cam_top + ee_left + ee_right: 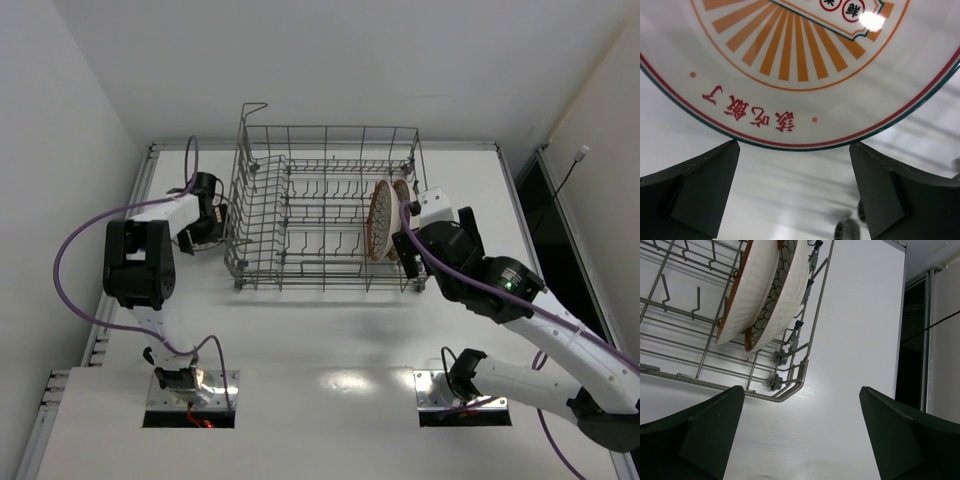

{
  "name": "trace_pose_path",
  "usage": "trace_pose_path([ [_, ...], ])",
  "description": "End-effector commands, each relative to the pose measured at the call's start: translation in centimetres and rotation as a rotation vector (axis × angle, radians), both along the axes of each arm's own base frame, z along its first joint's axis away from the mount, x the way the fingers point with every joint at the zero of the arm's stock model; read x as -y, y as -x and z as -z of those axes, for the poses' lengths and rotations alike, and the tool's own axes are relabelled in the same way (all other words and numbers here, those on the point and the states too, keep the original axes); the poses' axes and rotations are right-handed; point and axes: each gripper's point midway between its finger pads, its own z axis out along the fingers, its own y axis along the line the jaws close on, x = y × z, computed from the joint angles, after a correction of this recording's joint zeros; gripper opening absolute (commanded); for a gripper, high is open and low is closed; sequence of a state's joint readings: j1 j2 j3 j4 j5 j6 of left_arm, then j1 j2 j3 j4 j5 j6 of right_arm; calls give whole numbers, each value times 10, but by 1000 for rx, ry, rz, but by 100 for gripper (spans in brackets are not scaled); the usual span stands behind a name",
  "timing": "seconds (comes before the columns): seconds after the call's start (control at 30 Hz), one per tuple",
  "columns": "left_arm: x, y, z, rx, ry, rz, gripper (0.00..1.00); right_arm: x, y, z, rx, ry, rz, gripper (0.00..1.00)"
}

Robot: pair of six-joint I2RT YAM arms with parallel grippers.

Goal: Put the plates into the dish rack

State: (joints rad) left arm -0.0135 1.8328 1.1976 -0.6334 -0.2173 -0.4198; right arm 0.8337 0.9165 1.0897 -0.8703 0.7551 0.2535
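So — sunburst plate [790, 55]: directly ahead of the left gripper [793, 150], face turned up to the wrist camera. Its near rim curves crosswise and dips just between the two fingertips.
Left jaws: wide apart, one finger [705, 185] on each side of that rim arc, nothing clamped. Whether they touch the rim, I cannot tell.
Right jaws: also apart, with only bare table [860, 330] between them.
Brown-rimmed plates: two, [752, 290] and [790, 290], ahead and to the left of the right gripper [802, 390]. They stand on edge side by side among the tines, leaning the same way.
Dish rack [300, 262]: its near corner sits just ahead of the right jaws. From the left jaws it lies off to the inner side, seen from above.
Axis: a round plate has no long one. My guess is the rim edge is what the jaws must straddle.
Nearer arm: the left one, clearly — the right is at the other end of the rack.
Count: three plates, two racked and one not; one rack; two grippers.
Judgement: the last plate is the left arm's job.
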Motion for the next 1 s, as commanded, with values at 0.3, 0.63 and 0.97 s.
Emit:
trace_pose_path([
  [0.3,-26,-39,-21,112,-78,-6,92,-6,-5,6,-21,19,-6,99],
  [0.63,-19,-39,-46,244,-80,179,89,-13,-6,15,-57,30,-28,99],
  [0.97,-6,-54,-73,383,-157,406,84,-16,-7,15,-62,26,-35,99],
])
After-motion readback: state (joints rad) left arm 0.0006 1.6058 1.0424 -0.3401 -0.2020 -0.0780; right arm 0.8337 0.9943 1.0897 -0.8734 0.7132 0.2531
